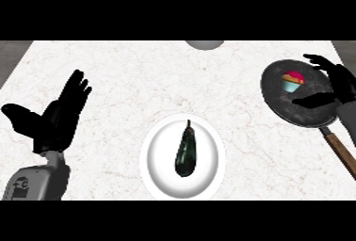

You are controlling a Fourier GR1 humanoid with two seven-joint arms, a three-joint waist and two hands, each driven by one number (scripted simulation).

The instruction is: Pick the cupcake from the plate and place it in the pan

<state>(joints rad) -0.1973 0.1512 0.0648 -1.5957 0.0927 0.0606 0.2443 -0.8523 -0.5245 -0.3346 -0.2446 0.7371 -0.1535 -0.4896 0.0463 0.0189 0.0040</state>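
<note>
The cupcake (293, 81), pink-topped in a light blue case, stands inside the dark pan (281, 101) at the counter's right. My right hand (339, 84) hovers just right of it over the pan, fingers and thumb spread apart, nothing between them. The white plate (161, 162) in the lower middle bears only a dark eggplant (185, 149). At the left, my left hand (55, 115) rests open with fingers up.
The pan's brown handle (342, 151) runs toward the lower right edge. A grey round object (204, 44) peeks in at the counter's far edge. White marble counter (132, 80) spreads between plate and pan.
</note>
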